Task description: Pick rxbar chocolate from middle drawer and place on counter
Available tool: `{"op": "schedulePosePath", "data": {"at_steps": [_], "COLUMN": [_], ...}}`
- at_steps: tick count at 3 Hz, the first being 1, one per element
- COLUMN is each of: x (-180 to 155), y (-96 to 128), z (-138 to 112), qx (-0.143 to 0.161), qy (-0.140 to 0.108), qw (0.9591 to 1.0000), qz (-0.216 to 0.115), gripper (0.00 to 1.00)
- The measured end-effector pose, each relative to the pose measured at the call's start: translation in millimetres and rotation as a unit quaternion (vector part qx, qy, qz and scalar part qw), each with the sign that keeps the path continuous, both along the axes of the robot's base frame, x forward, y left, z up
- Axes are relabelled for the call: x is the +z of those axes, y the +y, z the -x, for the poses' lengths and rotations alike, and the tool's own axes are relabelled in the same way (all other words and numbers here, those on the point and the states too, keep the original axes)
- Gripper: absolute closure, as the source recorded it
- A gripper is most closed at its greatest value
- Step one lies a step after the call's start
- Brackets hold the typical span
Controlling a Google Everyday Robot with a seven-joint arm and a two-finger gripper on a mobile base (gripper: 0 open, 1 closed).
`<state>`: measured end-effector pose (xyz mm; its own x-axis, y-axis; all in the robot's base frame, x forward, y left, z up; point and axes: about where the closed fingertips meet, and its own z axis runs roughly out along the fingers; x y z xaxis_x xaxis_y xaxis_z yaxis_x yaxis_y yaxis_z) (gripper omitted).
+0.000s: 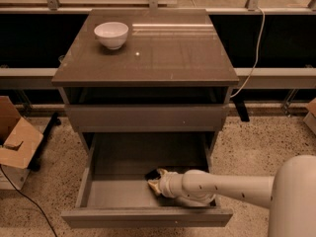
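Observation:
The middle drawer point(98, 191) is pulled out, wide and shallow with a smooth grey inside. My arm reaches into it from the right, and the gripper point(155, 184) lies low on the drawer floor, right of centre. A small black flat thing, the rxbar chocolate point(152, 173), shows just past the gripper's tip, touching or nearly touching it; most of the bar is hidden behind the gripper. Above, the glossy grey-brown counter point(168, 58) forms the cabinet top.
A white bowl point(111, 34) stands on the counter's back left. A shut drawer front point(148, 116) sits above the open drawer. An open cardboard box point(15, 139) lies on the floor at left. A cable point(254, 53) hangs at right.

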<state>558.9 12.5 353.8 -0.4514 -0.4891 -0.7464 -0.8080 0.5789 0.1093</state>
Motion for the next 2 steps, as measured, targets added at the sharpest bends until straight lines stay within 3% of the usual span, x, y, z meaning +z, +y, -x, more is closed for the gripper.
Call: {"op": "schedulePosePath", "data": {"at_steps": [2], "x": [0.4], "y": [0.0], "z": [0.0], "qx": [0.000], "qy": [0.000], "qw": [1.0000], "qz": [0.000], "gripper": [1.00]}}
